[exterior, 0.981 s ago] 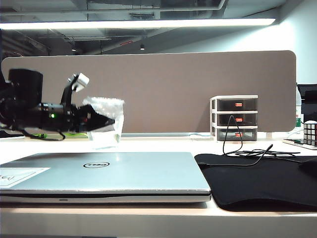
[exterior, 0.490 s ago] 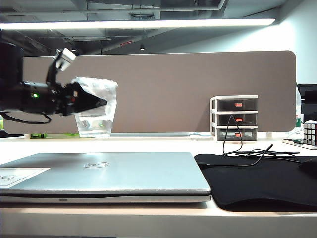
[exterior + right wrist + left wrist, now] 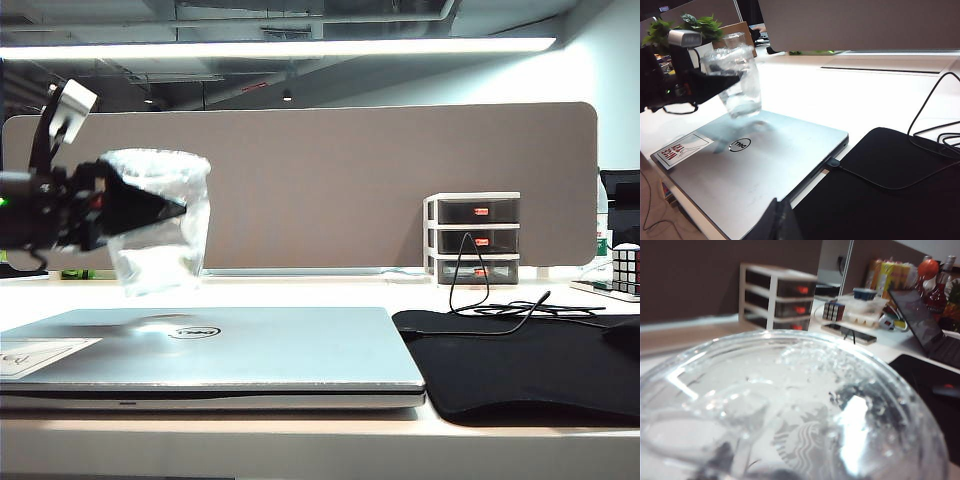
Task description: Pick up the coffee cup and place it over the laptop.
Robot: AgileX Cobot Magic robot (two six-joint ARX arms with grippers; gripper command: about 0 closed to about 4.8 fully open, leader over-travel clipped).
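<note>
The left gripper (image 3: 150,208), clamped on the clear crinkled plastic coffee cup (image 3: 158,222), now sits further left and nearer the camera than a second ago, above the silver-grey Dell laptop (image 3: 260,350), cup tilted.

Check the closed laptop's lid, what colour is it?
Silver-grey lid on the thin closed Dell laptop, round black logo; clearest in the right wrist view.

Bright ceiling strip light (image 3: 280,46), glare on table, motion-blurred cup (image 3: 155,220)
</note>
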